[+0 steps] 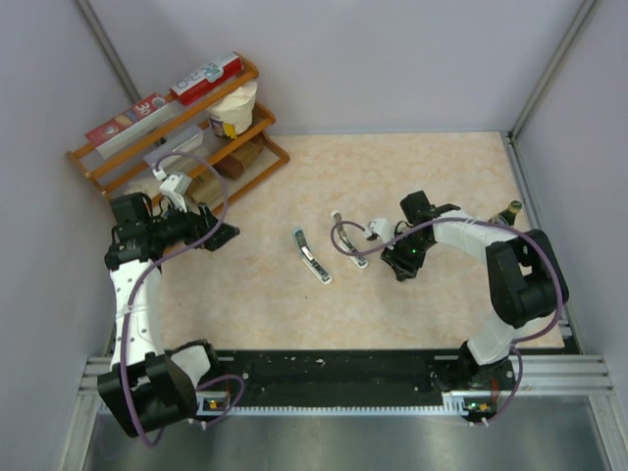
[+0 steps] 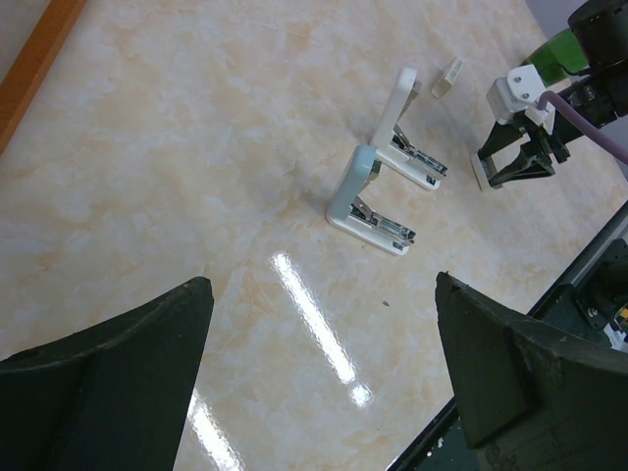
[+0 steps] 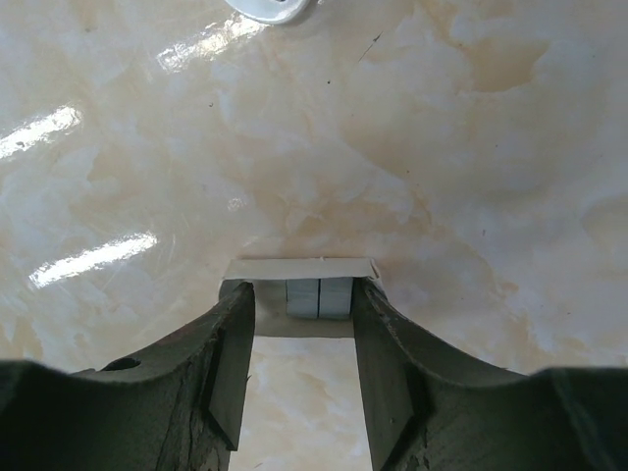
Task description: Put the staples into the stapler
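Low in the frame, the right end effector (image 3: 302, 291), released, straddles the tiny whitish-grey rectangular staples packet (image 3: 319, 298); closing off-centre could skid it across the beige marbled tabletop (image 3: 461, 147).

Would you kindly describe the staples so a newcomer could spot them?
On the marbled table, look right of the two open staplers to the right gripper. The staples lie between its open jaws: a short grey strip on a white slip, far smaller than either stapler.
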Robot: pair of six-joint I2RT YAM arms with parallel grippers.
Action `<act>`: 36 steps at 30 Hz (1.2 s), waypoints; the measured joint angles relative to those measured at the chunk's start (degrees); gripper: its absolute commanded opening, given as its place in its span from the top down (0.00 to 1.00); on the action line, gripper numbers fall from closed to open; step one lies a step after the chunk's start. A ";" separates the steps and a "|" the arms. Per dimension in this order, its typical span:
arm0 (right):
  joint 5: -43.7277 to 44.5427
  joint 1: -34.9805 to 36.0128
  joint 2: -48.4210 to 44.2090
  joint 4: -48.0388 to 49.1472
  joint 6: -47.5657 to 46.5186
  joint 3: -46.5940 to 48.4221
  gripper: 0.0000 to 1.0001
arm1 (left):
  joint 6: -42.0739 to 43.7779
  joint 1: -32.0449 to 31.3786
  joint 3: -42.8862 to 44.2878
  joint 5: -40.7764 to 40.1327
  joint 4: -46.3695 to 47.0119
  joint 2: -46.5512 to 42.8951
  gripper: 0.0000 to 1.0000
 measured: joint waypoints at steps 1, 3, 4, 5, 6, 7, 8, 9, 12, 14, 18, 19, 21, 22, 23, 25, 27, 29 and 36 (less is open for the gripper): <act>0.13 0.00 -0.28 0.35 0.00 -0.33 0.58 | 0.00 0.00 0.00 0.02 0.00 0.00 0.02; 0.48 0.00 -0.76 0.90 0.00 -0.94 0.61 | 0.00 0.00 -0.04 0.04 0.00 0.00 0.01; 0.66 0.00 -0.92 1.07 0.02 -1.11 0.63 | 0.00 0.00 -0.07 0.04 0.00 0.00 0.02; 0.72 0.00 -1.05 1.40 0.00 -1.33 0.64 | 0.00 0.00 -0.07 0.07 0.00 0.00 0.02; 0.87 0.00 -1.07 1.49 0.00 -1.36 0.65 | -0.02 0.00 -0.07 0.11 0.00 0.00 0.02; 1.01 0.00 -1.07 1.68 -0.02 -1.36 0.66 | -0.02 0.02 -0.07 0.15 0.00 0.00 0.02; 1.11 0.00 -1.07 1.81 0.00 -1.36 0.66 | -0.02 0.02 -0.07 0.17 0.02 0.00 0.02; 1.22 0.00 -1.09 1.90 0.02 -1.38 0.67 | -0.04 0.02 -0.07 0.17 0.00 0.00 0.02; 1.40 0.00 -1.36 2.08 0.02 -1.53 0.70 | -0.17 0.02 -0.07 0.20 0.00 0.00 0.02; 1.68 0.00 -1.73 2.23 0.02 -1.75 0.70 | -0.20 0.04 -0.07 0.22 0.00 0.04 0.02; 2.45 0.00 -2.56 3.23 0.09 -2.21 0.71 | -0.22 0.07 -0.09 0.24 0.02 0.13 0.02; 2.75 0.00 -2.84 3.56 0.13 -2.49 0.71 | -0.22 0.07 -0.09 0.24 0.02 0.13 0.02; 3.28 0.00 -3.13 4.13 0.39 -2.91 0.71 | -0.24 0.07 -0.09 0.24 0.02 0.13 0.02; 3.43 0.00 -3.19 4.26 0.44 -3.04 0.71 | -0.24 0.07 -0.09 0.26 0.02 0.13 0.02; 3.58 0.00 -3.28 4.46 0.46 -3.23 0.71 | -0.26 0.07 -0.09 0.26 0.02 0.13 0.02; 3.74 0.00 -3.28 4.59 0.48 -3.28 0.69 | -0.39 0.07 -0.09 0.35 0.02 0.15 0.02; 3.80 0.00 -3.30 4.76 0.50 -3.30 0.68 | -0.42 0.07 -0.09 0.39 0.02 0.22 0.02; 3.82 0.00 -3.32 4.79 0.50 -3.32 0.67 | -0.44 0.09 -0.09 0.39 0.02 0.24 0.02; 4.09 0.00 -3.32 4.94 0.50 -3.50 0.62 | -0.61 0.17 -0.09 0.42 0.04 0.37 0.02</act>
